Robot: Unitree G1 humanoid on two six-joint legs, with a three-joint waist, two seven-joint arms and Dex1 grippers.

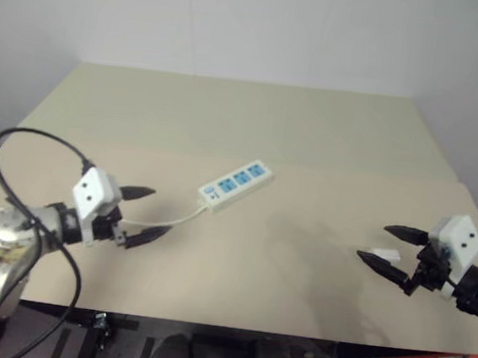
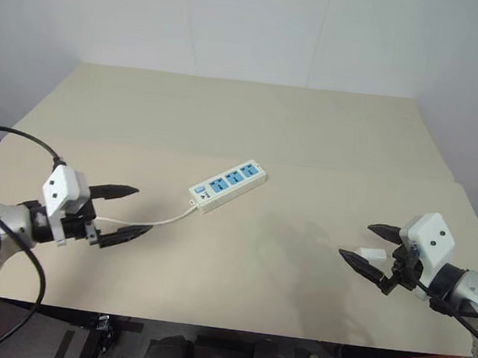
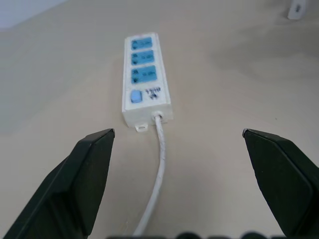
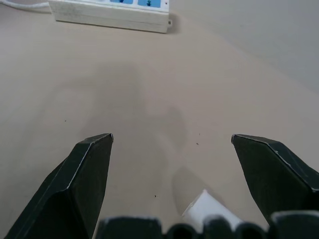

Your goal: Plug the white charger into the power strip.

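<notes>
Mid-desk (image 1: 311,135): power strip (image 1: 236,182), cord (image 1: 171,220) toward left tool (image 1: 144,215), jaws wide, empty. White charger (image 1: 387,255) lies between right tool (image 1: 391,249) fingers, also wide, not gripped.

Beige table (image 1: 253,121); power strip (image 1: 236,183) near centre, cord (image 1: 171,221) trailing left; white charger (image 1: 387,255) right.

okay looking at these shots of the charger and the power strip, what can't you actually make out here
- White charger: in the head views it is small and partly behind the right gripper; prongs and facing cannot be told. In the right wrist view the bottom edge cuts it off.
- Power strip: socket hole shapes are too small in the head views; the printing beside the switch is blurred in the left wrist view.
- Cord: its far end passes behind the left gripper.
</notes>
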